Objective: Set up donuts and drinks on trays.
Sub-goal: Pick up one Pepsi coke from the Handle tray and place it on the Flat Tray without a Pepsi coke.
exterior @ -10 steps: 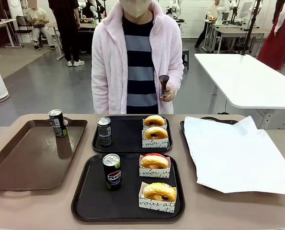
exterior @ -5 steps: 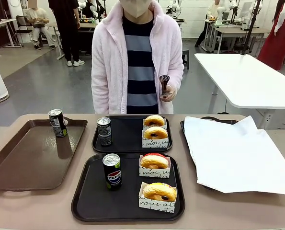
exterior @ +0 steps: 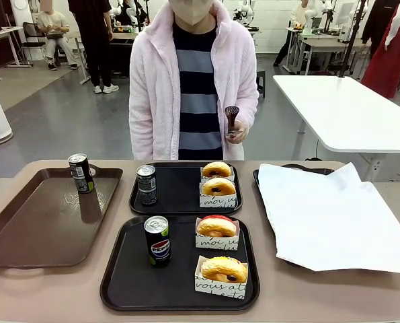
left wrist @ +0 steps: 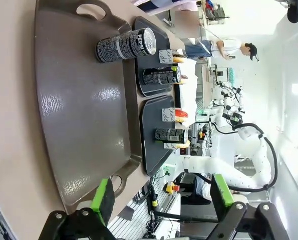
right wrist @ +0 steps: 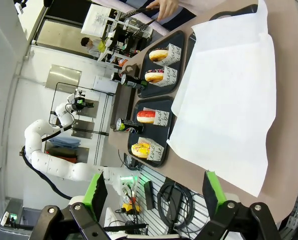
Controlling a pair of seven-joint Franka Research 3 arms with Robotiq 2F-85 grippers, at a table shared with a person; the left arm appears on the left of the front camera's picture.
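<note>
two trays dressed, both grippers idle

the left gripper (left wrist: 161,200) and right gripper (right wrist: 151,194) hang wide apart and empty above the table, seemingly parked since each serving looks complete. the near black plastic tray (exterior: 119,282) holds a black pepsi can (exterior: 156,241), a red-iced donut (exterior: 216,226) and a glazed donut (exterior: 223,269) in paper sleeves. the far black tray (exterior: 179,192) holds a grey-green can (exterior: 146,184) and two sleeved donuts. a spare can (exterior: 80,173) stands on the glossy brown tray (exterior: 38,229).

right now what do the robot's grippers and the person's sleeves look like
The left gripper and the right gripper look alike: black linkage frames with round pivot bolts, and two fingers faced with bright green pads. A white jointed arm with a black cable along it stands in the right wrist view. The person wears fluffy pale pink sleeves over a blue and grey striped top.
</note>
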